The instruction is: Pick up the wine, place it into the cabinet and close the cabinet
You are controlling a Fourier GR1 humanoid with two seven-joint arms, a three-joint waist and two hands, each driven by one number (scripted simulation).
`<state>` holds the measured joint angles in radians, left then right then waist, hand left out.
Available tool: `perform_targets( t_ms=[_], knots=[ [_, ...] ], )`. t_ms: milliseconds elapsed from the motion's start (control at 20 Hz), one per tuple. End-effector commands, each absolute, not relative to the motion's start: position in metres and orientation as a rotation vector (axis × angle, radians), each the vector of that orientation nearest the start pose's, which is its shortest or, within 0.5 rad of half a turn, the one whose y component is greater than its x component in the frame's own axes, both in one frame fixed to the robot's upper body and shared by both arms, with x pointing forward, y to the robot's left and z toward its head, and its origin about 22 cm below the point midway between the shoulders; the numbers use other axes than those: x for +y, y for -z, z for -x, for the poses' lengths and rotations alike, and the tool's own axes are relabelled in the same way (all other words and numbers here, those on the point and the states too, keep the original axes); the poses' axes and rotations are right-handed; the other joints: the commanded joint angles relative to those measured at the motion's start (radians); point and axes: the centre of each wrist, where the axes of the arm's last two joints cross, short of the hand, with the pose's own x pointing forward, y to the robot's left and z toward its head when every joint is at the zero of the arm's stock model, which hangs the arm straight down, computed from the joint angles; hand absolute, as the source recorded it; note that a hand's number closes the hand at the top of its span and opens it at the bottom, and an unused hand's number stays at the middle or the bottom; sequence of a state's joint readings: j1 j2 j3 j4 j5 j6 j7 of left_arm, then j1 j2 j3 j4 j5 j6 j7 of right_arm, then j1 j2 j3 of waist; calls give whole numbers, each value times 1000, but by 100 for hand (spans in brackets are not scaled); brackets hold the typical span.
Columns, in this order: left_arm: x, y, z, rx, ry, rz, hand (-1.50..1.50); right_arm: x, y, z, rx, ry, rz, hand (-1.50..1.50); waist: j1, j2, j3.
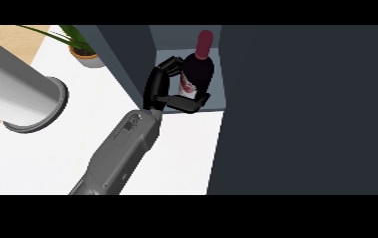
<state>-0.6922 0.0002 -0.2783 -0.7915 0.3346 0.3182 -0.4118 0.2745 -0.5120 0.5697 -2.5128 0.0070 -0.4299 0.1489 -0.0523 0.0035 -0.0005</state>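
I see the hand [164,84] clamped round the wine [198,72] inside the cabinet [295,107]; plant [80,44] and grey cylinder [29,99] left of it on the white table [74,147].

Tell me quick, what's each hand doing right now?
Left hand: curled round the wine bottle, holding it inside the cabinet.
Right hand: not in view.

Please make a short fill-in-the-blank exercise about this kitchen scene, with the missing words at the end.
1. The black hand curls its fingers round the dark glass wine ____.
2. The wine's cap is coloured ____.
3. The wine stands inside the dark grey ____.
4. The green potted plant stands to the ____ of the cabinet.

Missing words: bottle; red; cabinet; left
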Motion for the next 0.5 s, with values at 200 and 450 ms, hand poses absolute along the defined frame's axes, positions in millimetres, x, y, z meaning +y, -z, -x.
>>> perform_targets(
  t_ms=[200, 450],
  knots=[
    [87, -20, -397, -1716, 124, 65, 150, -196, -182, -79, -1956, -165, -266, -150, -8, 6, 0],
    [94, -3, -398, -1665, 138, -73, 150, -198, -188, -72, -1947, -159, -290, -150, -27, 8, 0]
  ],
)
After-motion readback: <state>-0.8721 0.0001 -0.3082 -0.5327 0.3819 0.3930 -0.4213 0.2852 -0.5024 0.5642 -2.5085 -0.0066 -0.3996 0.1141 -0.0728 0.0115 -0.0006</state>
